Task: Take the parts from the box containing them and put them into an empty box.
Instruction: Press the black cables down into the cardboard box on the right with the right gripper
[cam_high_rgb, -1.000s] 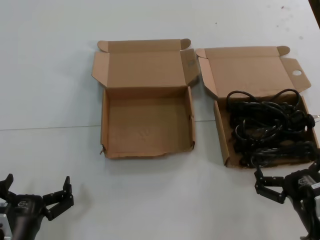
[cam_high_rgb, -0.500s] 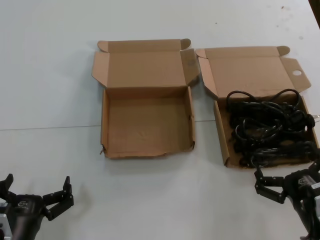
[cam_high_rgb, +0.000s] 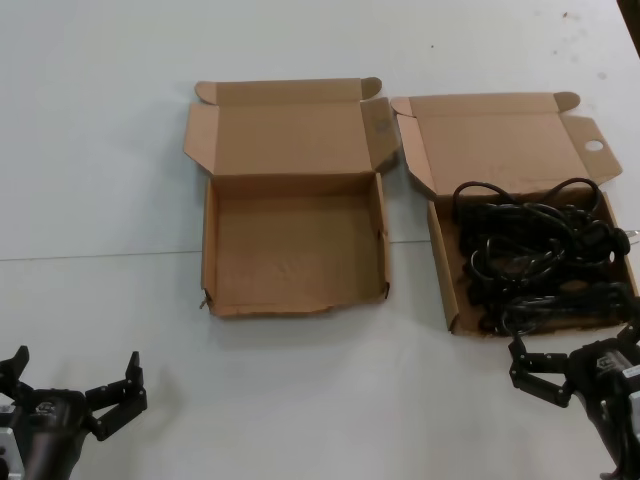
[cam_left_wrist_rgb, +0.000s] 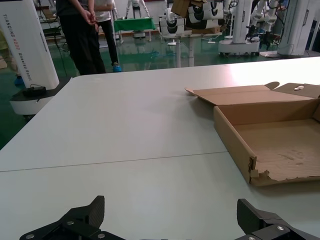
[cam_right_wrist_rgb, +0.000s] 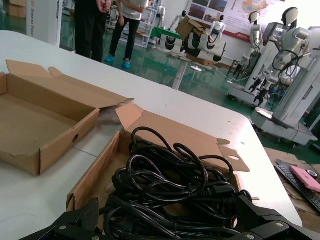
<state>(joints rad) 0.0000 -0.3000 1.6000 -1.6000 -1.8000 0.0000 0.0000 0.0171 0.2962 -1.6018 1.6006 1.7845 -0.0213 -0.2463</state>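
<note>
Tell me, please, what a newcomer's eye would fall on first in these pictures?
Probably the tangle of black power cords filling the right-hand cardboard box, beside the bare left-hand box with its ragged front wall. Next, the open right gripper poised at the cord box's near edge, while the left gripper waits open at the table's near left.

Black left hand (cam_high_rgb: 70, 385) with angular fingers and small silver screws, matching black right hand (cam_high_rgb: 575, 350), pale wrist housings
</note>
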